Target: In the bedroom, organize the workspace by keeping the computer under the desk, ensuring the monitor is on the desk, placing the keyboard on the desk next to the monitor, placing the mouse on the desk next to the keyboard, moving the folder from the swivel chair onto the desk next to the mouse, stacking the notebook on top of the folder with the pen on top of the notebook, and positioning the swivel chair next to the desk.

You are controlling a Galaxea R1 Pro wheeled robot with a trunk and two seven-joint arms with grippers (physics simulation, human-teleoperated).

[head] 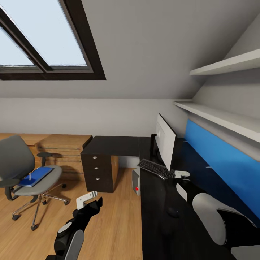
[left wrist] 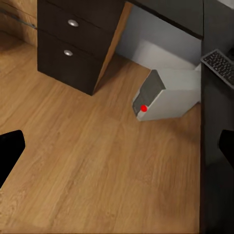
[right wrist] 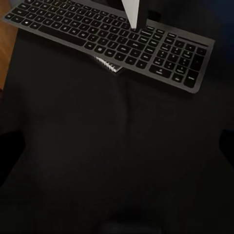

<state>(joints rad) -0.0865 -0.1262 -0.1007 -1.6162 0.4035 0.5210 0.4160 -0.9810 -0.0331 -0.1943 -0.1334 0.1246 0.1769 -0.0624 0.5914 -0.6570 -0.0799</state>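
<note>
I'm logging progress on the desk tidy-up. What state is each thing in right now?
monitor: upright on the desk.
keyboard: on the desk, beside the monitor.
computer: standing on the floor at the desk's edge.
folder: lying on the swivel chair seat.
swivel chair: apart from the desk.
left gripper: open, empty, over the floor.
right gripper: open, empty, over the desk.

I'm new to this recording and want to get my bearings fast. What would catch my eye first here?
Probably the bright-blue folder lying on the swivel chair seat at the room's left, with something small standing on it. Next, the blue wall panel behind the black desk, where the monitor stands with the keyboard in front. The computer with its red button sits on the floor by the desk.
</note>
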